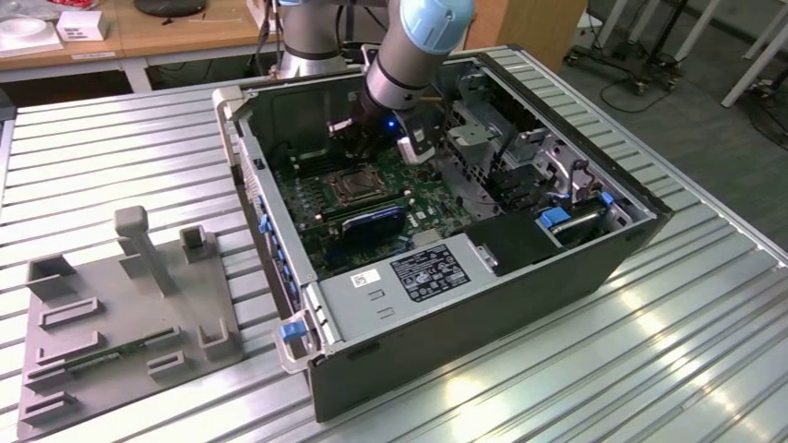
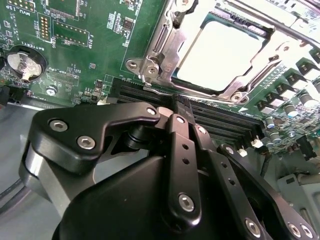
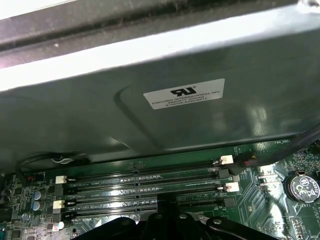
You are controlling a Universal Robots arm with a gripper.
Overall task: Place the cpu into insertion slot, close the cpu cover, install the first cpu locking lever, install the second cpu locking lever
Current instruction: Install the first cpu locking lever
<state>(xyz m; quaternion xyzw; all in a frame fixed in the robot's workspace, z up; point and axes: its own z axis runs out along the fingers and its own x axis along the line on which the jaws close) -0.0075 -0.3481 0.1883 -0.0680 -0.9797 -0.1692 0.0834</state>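
Observation:
In the second wrist view the cpu (image 2: 220, 55) lies pale and flat in the insertion slot (image 2: 235, 95), visible through the window of the cpu cover (image 2: 162, 42). The cover lies down over the chip. A silvery lever rod (image 2: 295, 31) runs along the socket's far side; I cannot tell whether it is latched. My gripper (image 2: 181, 106) is shut with nothing between its black fingers, a short way off the socket above the memory slots. In the exterior view the gripper (image 1: 361, 148) hangs inside the open computer case, just behind the socket (image 1: 357, 187).
Long black memory slots (image 3: 145, 187) lie right under the gripper, next to the grey case wall (image 3: 150, 115). A coin battery (image 2: 22, 62) sits on the green board. Drive cages (image 1: 542, 166) crowd the case on the exterior view's right. A grey fixture plate (image 1: 124, 314) lies on the table at its left.

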